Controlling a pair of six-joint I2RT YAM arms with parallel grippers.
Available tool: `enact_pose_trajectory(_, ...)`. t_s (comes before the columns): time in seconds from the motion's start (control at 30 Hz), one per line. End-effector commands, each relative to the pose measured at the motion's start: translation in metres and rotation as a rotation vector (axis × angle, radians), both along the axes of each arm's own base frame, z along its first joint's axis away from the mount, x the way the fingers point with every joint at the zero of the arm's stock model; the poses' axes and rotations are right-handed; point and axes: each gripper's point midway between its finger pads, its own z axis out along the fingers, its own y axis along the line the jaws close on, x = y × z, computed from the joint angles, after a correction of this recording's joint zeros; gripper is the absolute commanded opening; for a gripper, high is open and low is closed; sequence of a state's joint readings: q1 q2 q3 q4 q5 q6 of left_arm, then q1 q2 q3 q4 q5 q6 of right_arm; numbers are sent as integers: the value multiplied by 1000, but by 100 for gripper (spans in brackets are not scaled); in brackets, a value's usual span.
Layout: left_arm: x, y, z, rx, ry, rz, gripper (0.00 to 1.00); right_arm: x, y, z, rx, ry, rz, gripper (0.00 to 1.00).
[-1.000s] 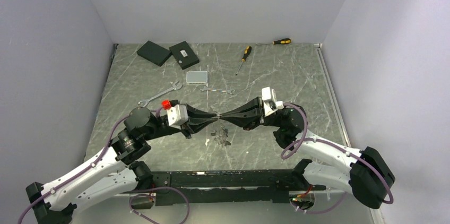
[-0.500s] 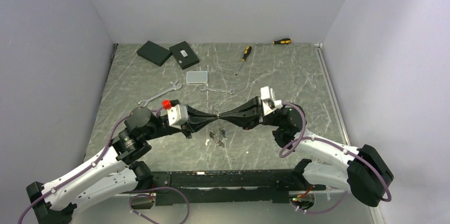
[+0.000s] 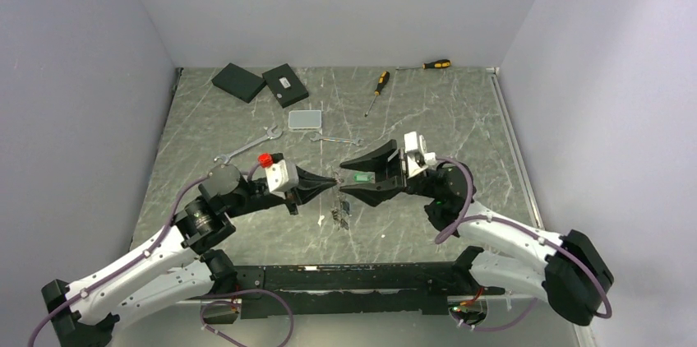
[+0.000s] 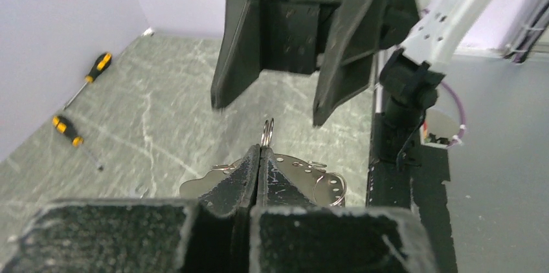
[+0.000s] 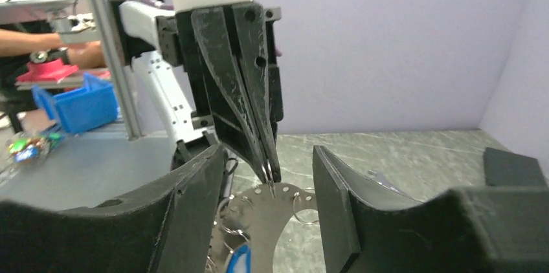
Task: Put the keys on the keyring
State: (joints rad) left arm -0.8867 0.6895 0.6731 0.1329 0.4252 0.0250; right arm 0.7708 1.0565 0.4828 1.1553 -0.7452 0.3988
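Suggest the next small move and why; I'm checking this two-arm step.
Probably close the right gripper, whose jaws stand open around the left gripper tip, onto the small metal ring poking out of the left's shut jaws, so both hold it.

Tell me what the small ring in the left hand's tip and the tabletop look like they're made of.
The small ring pinched by the left hand looks like thin bare metal wire: silvery, with bright glints. The tabletop looks like grey-green marble or a printed imitation: pale veins, dull sheen.
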Motion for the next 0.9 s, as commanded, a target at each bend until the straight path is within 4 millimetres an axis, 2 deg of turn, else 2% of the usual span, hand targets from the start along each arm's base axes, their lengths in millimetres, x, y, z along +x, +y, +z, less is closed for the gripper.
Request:
enact_pose_trajectory(0.0, 18, 14, 9, -3, -12, 137, 0, 19, -13, 11, 11, 18, -169, 59)
enact_pose_trajectory(0.13, 33, 27, -3, 82, -17, 241, 0, 42, -26, -2, -25, 86, -335, 65)
enact_pose_trajectory(0.23, 39, 38, -8, 147, -31, 294, 0, 70, -33, -23, -110, 193, -479, 67)
enact_pose_trajectory(0.33, 40, 51, -11, 197, -65, 334, 0, 104, -44, -57, -213, 365, -662, 67)
enact_pose_trajectory(0.47, 51, 64, -29, 267, -59, 417, 0, 134, -59, -112, -382, 546, -861, 67)
enact_pose_trajectory(0.6, 54, 62, -45, 294, -42, 419, 0, 158, -75, -163, -612, 701, -1050, 58)
enact_pose_trajectory(0.67, 55, 62, -53, 315, -34, 421, 0, 164, -69, -180, -715, 732, -1049, 56)
enact_pose_trajectory(0.77, 54, 65, -53, 307, -36, 424, 0, 169, -57, -196, -823, 675, -938, 53)
enact_pose_trajectory(0.87, 51, 69, -50, 279, -48, 429, 0, 179, -66, -210, -841, 612, -853, 53)
